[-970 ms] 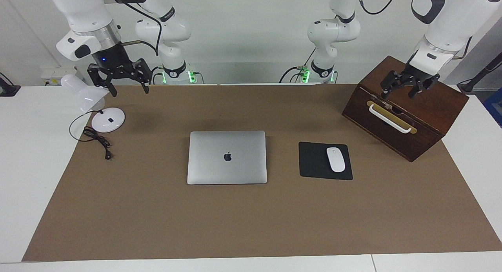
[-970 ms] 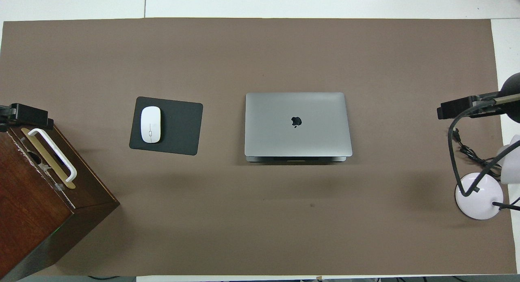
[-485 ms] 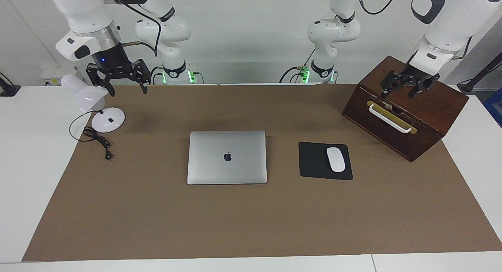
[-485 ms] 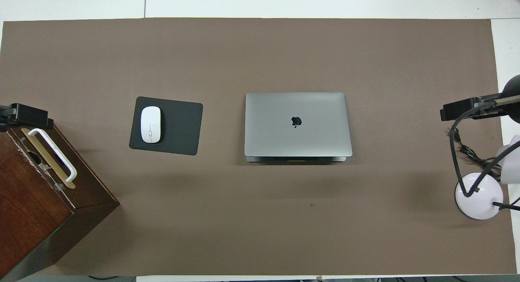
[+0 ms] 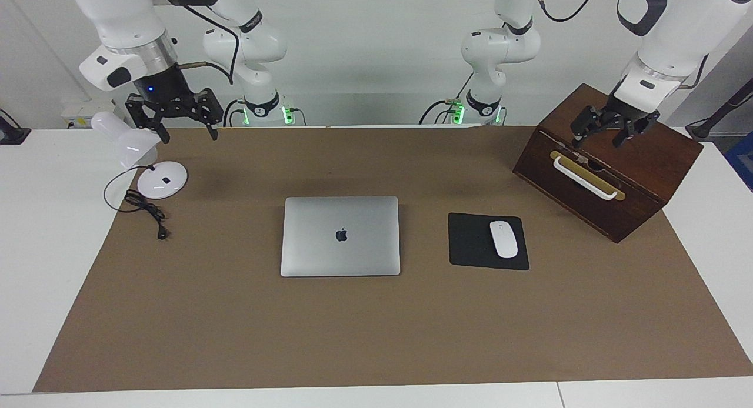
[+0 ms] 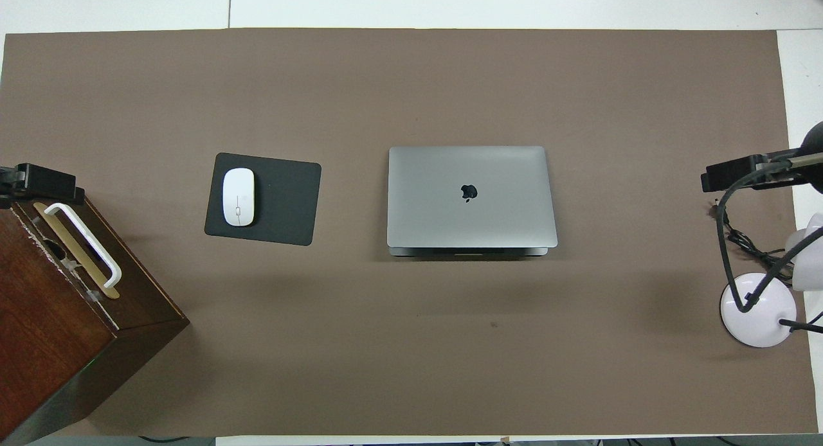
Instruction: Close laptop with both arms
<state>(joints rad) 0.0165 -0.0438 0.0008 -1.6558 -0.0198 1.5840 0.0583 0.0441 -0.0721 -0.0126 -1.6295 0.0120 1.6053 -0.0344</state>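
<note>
Right gripper (image 5: 175, 115): raised over the brown mat's edge at the right arm's end of the table, fingers spread wide, holding nothing.
Desk lamp (image 5: 141, 161): white, just beside that gripper, with its black cord (image 5: 144, 211) coiled on the mat (image 5: 365, 331).
Laptop (image 5: 340, 236): mid-table, lid shut flat, apple logo up, well apart from both grippers.
Mouse pad (image 5: 473, 243): black, beside the laptop, with a white mouse (image 5: 503, 239) lying on it.
Wooden box (image 5: 609, 161): dark brown, white handle.
Left gripper (image 5: 606, 131): over the box's top, fingers parted, empty.
</note>
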